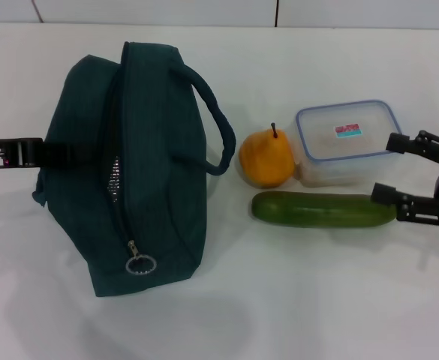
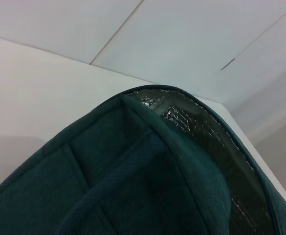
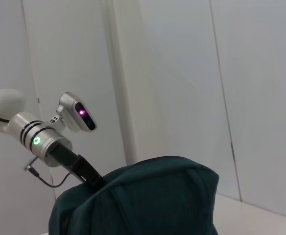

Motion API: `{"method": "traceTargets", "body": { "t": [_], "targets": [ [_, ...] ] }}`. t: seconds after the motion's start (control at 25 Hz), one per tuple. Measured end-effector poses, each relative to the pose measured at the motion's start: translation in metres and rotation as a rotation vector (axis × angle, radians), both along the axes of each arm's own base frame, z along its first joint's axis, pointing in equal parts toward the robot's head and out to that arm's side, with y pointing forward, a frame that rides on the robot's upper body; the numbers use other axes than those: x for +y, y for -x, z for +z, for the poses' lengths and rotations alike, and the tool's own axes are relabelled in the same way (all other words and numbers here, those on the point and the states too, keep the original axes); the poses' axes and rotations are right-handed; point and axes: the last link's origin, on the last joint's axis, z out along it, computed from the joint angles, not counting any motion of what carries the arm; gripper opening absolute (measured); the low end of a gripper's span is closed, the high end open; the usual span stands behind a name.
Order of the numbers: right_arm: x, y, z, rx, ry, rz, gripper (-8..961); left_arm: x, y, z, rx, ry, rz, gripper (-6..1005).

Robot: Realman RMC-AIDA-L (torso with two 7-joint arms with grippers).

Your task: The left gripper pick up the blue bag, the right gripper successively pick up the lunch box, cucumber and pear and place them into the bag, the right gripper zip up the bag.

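The metal ring pull of the zipper hung at the near end of the blue bag, which sat on the left part of the white desk. The desk had lots of bare room in front of the bag and in front of the food. The zipper was partly open, and a bit of shiny silver lining showed in the gap. One loop handle curved out from the bag toward the pear.

The cucumber lay flat, near the bag but not touching it. Just behind it stood the pear, with its dark stem pointing up. The pear touched the lunch box, which sat right beside it. The lunch box had a small red-and-teal label on its lid, but the words were too small to read.

The right tool was at the right edge, with its two fingers spread open. One finger was by the lunch box and one by the end of the cucumber.

The left tool reached in from the left edge and was against the far left side of the bag. It was closed. Behind the desk was a white wall.
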Motion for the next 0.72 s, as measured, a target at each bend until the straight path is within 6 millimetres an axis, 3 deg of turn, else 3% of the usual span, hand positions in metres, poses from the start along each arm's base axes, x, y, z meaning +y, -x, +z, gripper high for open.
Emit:
{"method": "traceTargets", "body": {
  "t": [0.28,0.72],
  "targets": [
    [0.004,-0.003,0.003,0.019,-0.029,-0.045,875,0.0,0.0,0.002,-0.015,0.0,0.027,39],
    [0.019,-0.034,0.015,0.065,-0.111,-0.346,875,-0.003,-0.005,0.001,-0.111,0.014,0.103,39]
  ]
}}
